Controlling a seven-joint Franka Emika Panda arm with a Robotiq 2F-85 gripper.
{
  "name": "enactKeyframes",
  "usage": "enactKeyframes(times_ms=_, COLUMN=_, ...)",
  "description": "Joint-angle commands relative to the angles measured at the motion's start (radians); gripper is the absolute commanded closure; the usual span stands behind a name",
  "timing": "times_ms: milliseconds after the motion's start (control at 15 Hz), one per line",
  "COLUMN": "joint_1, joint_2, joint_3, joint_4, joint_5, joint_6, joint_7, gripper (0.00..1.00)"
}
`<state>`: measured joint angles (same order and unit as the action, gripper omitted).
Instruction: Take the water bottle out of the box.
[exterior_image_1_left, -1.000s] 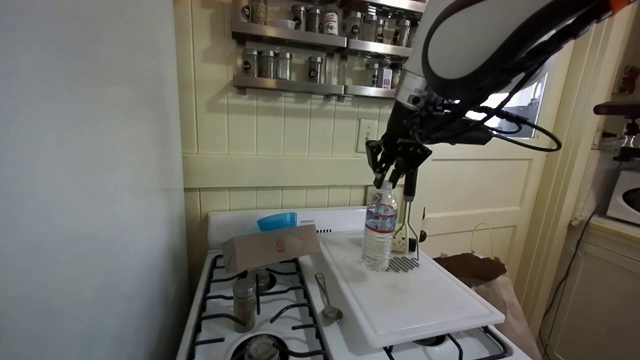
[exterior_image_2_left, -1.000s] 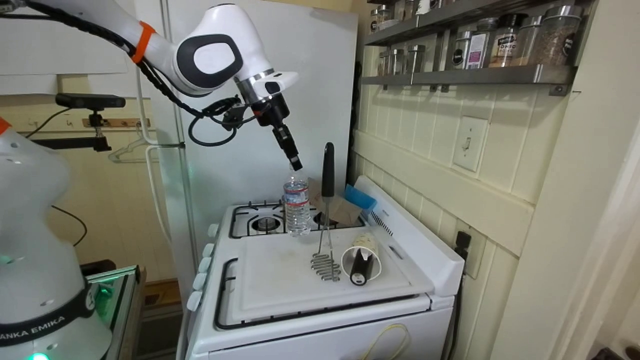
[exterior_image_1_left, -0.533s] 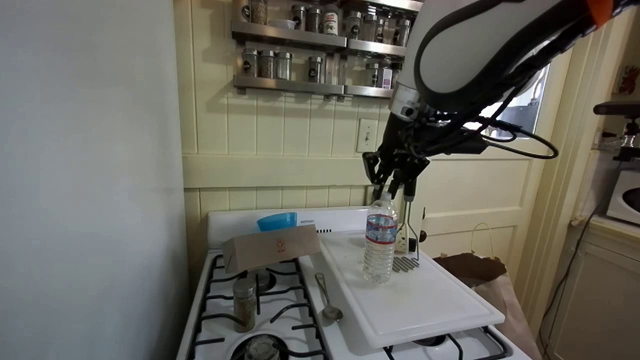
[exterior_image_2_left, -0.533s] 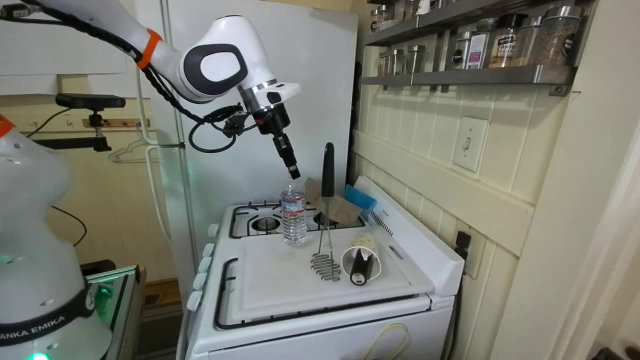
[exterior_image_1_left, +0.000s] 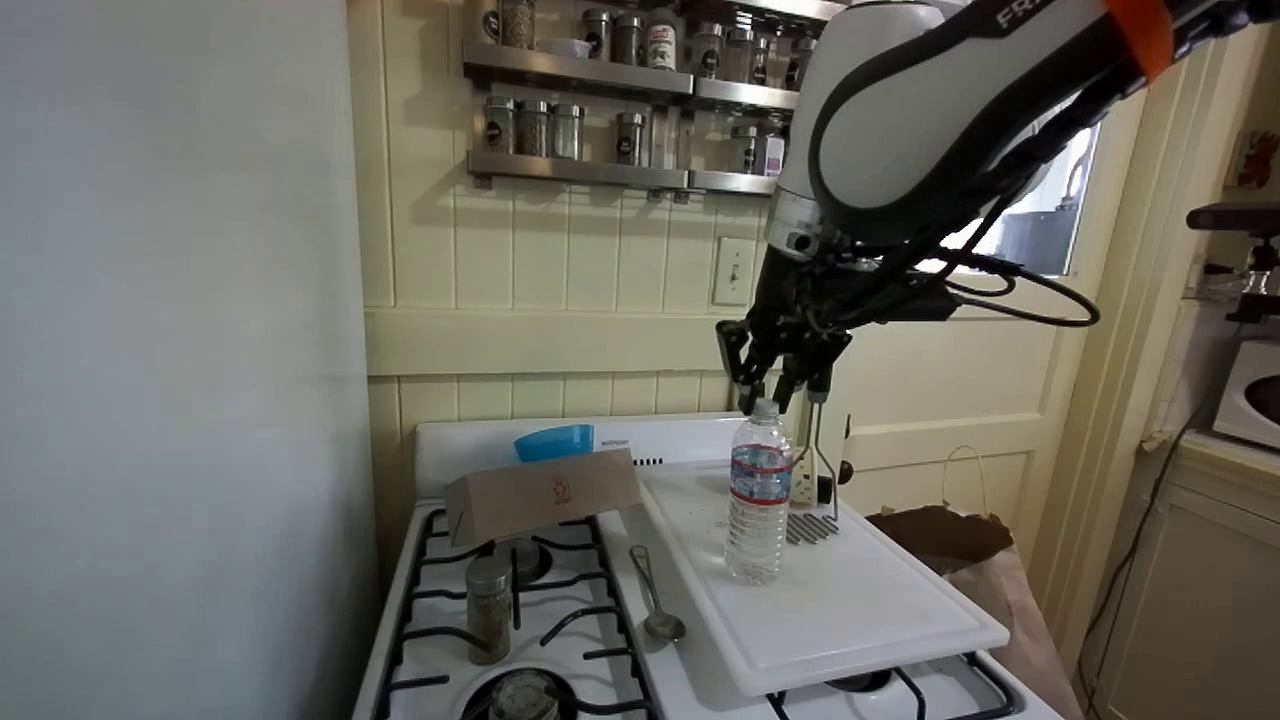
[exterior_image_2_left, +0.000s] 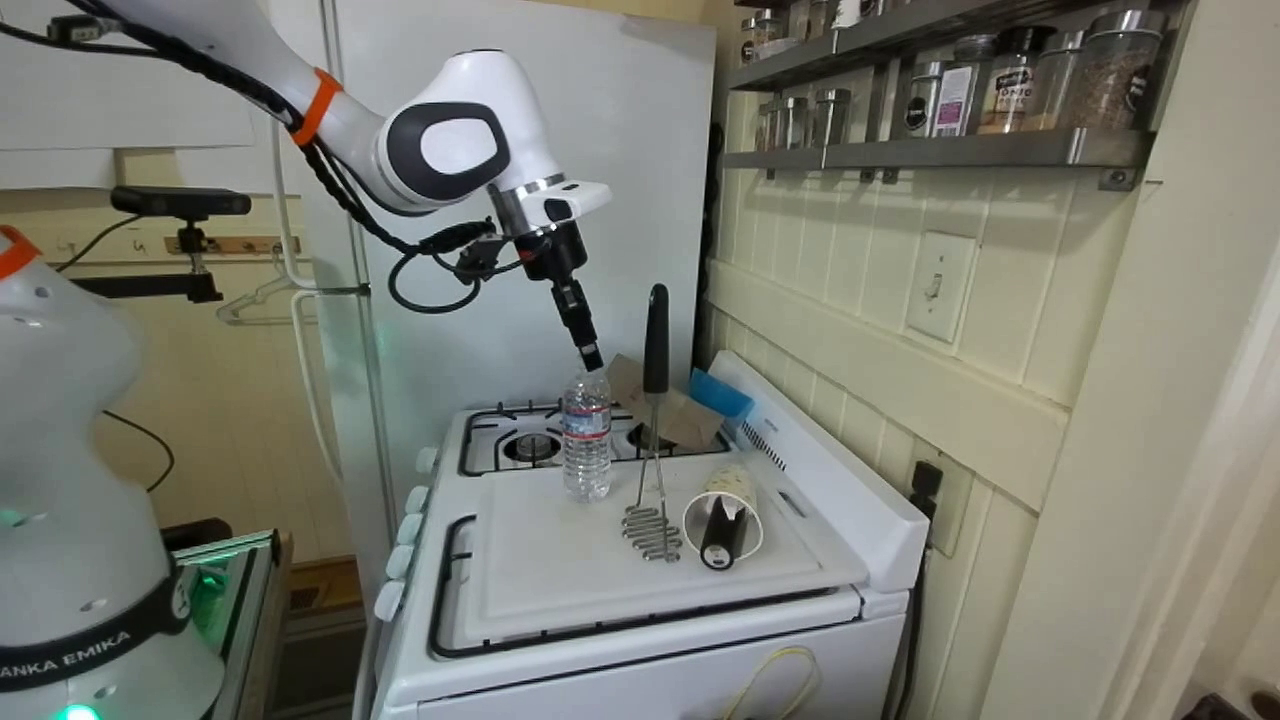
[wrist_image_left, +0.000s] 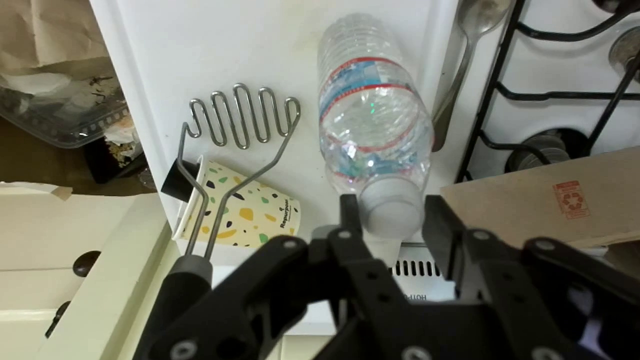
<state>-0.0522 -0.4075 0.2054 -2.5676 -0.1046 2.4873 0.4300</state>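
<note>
The water bottle (exterior_image_1_left: 757, 510) is clear plastic with a white cap and a blue and red label. It stands upright over the white cutting board (exterior_image_1_left: 850, 620) on the stove, outside the box. I cannot tell whether its base touches the board. It also shows in an exterior view (exterior_image_2_left: 587, 445) and in the wrist view (wrist_image_left: 370, 110). My gripper (wrist_image_left: 392, 207) is opening around the bottle at its cap, one finger on each side. The brown cardboard box (exterior_image_1_left: 545, 495) lies tilted on the back burner, left of the board; it also shows in the wrist view (wrist_image_left: 530, 200).
A masher (exterior_image_2_left: 655, 345) with a tall black handle stands close beside the bottle. A patterned paper cup (wrist_image_left: 245, 210) lies on the board. A spoon (exterior_image_1_left: 660, 620), a spice jar (exterior_image_1_left: 488, 610) and a blue bowl (exterior_image_1_left: 555, 442) are nearby. Spice shelves (exterior_image_1_left: 580, 170) hang on the wall.
My gripper and the bottle have moved down together toward the cutting board over the last second. The box has not moved.
</note>
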Motion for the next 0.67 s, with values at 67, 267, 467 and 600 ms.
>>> enactKeyframes(times_ms=67, joint_1=-0.015, joint_2=-0.031, joint_3=0.017, joint_4=0.015, joint_5=-0.040, joint_6=-0.046, joint_7=0.054, gripper=0.21)
enactKeyframes(times_ms=267, joint_1=0.010, joint_2=-0.113, joint_3=-0.001, joint_4=-0.022, joint_5=-0.023, joint_6=0.021, joint_7=0.034, gripper=0.01)
enactKeyframes(times_ms=467, joint_1=0.120, joint_2=-0.151, joint_3=-0.065, joint_4=-0.024, joint_5=0.081, joint_6=0.072, joint_7=-0.161, gripper=0.00)
enactKeyframes(times_ms=600, joint_1=0.065, joint_2=-0.110, joint_3=-0.030, joint_4=0.016, joint_5=0.046, joint_6=0.043, joint_7=-0.097, gripper=0.00)
